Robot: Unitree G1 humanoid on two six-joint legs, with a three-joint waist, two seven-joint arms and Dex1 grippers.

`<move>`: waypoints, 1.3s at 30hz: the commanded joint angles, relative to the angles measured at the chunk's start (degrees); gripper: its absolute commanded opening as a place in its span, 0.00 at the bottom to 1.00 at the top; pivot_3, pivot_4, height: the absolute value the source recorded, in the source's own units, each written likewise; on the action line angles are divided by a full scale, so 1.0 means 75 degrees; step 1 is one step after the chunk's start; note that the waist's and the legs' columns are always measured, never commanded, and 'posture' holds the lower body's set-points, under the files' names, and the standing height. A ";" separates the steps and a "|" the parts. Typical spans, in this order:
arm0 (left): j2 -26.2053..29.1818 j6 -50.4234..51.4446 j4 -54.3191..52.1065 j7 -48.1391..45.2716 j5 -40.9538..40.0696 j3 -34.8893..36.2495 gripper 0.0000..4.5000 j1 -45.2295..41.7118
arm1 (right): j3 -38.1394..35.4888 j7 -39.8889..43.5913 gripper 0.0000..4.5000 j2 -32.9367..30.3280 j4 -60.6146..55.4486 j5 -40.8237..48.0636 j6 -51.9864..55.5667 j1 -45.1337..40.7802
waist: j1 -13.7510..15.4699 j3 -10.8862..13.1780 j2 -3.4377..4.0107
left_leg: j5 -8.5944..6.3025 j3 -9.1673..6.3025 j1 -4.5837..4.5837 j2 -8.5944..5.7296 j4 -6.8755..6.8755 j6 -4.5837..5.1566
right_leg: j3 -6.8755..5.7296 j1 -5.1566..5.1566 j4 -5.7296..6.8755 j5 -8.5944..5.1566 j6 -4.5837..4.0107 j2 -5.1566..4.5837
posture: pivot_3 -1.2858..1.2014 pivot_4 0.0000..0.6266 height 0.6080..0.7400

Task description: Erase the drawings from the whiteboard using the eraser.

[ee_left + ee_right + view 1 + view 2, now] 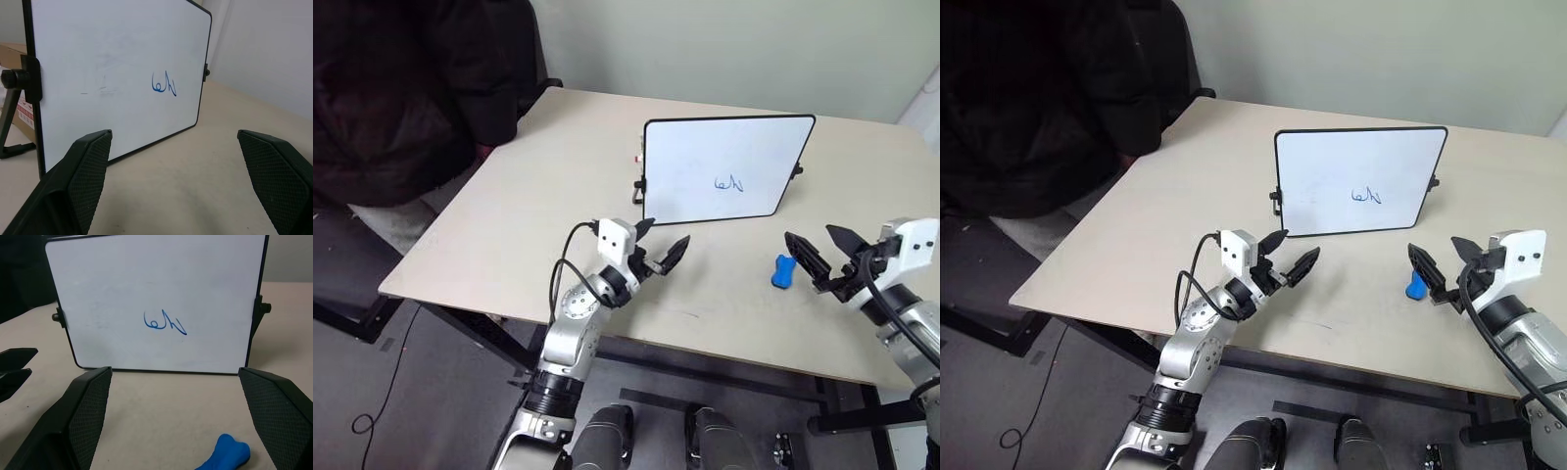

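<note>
Pale wall and a light wooden bench (509,225) frame the scene, with a person in dark clothing (401,88) seated at the far left corner.

The eraser (783,271), a small blue block, lies flat on the bench just ahead of the right gripper (824,253) and slightly toward its outer side, well below the fingers and not between the two. That gripper has its jaws spread wide and holds nothing. Beyond the eraser, further out from the same gripper, the whiteboard (724,166) stands propped on its small black feet, tilted back a little, and the drawings (728,182), a few looping blue strokes, sit right of centre on its face and remain untouched.

The left gripper (661,250) hovers near the board's lower left corner, also wide open and empty, with the board's bottom edge just ahead of its fingertips.

Judging from this, the pickup is not yet done. The main risk is that the right gripper closes off-centre: since the eraser lies to one side of the jaw line, a finger could push it along the bench instead of trapping it. A second risk comes later, when wiping: the board rests only on light feet, so pressure on its face could slide or tip it backward unless the left gripper braces the frame first.
</note>
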 commanded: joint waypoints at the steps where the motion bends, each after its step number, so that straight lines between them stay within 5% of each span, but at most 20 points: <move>1: -0.0077 -0.0022 -0.0276 -0.0088 -0.0082 -0.0091 1.00 0.0016 | -0.0312 -0.0141 0.97 -0.0119 -0.0335 0.0247 0.0058 0.0081 | 0.0000 0.0000 0.0000 | -0.0001 -0.0001 0.0000 0.0000 0.0000 0.0001 | 0.0000 0.0000 0.0000 0.0000 0.0000 0.0000 | 0.52 0.24 1.00; 10: -0.0099 -0.0081 -0.0126 -0.0042 -0.0047 -0.0063 1.00 -0.0037 | -0.0254 -0.1361 0.97 -0.0835 0.0430 0.1618 0.2102 -0.0867 | -0.0008 0.0001 -0.0001 | -0.0002 0.0003 0.0002 0.0000 0.0000 0.0002 | 0.0006 0.0003 -0.0004 -0.0001 0.0001 0.0000 | 0.52 0.24 1.00; 16: -0.0110 -0.0079 -0.0067 -0.0055 -0.0092 -0.0010 1.00 -0.0056 | -0.0359 -0.3500 0.97 -0.1158 0.2756 0.2204 0.5206 -0.3221 | -0.0026 0.0002 -0.0008 | -0.0002 0.0006 0.0007 -0.0001 -0.0002 0.0002 | 0.0024 0.0004 -0.0004 -0.0001 0.0001 0.0000 | 0.52 0.24 1.00; 19: -0.0120 -0.0124 -0.0017 -0.0041 -0.0079 0.0009 1.00 -0.0062 | -0.0249 -0.3653 0.97 -0.1184 0.3514 0.1899 0.6231 -0.4244 | -0.0010 0.0001 -0.0006 | -0.0002 0.0007 0.0010 -0.0001 -0.0007 0.0003 | 0.0030 0.0003 0.0003 0.0000 0.0001 0.0000 | 0.52 0.24 1.00; 31: -0.0212 -0.0173 -0.0137 0.0045 -0.0058 -0.0042 1.00 0.0090 | 0.3115 -0.3587 0.97 -0.2193 0.6778 0.1771 0.6576 -0.6470 | 0.0018 -0.0003 0.0002 | -0.0006 0.0011 -0.0016 -0.0005 -0.0005 0.0008 | 0.0022 -0.0023 0.0012 0.0011 0.0043 -0.0001 | 0.52 0.24 1.00; 39: -0.0305 -0.0156 -0.0357 0.0164 -0.0013 -0.0142 1.00 0.0308 | 0.4317 -0.3632 0.97 -0.2239 0.7746 0.1734 0.6576 -0.7345 | 0.0036 -0.0004 0.0004 | -0.0049 0.0016 -0.0023 -0.0004 -0.0003 0.0069 | 0.0018 -0.0034 0.0017 -0.0034 0.0000 -0.0001 | 0.52 0.24 1.00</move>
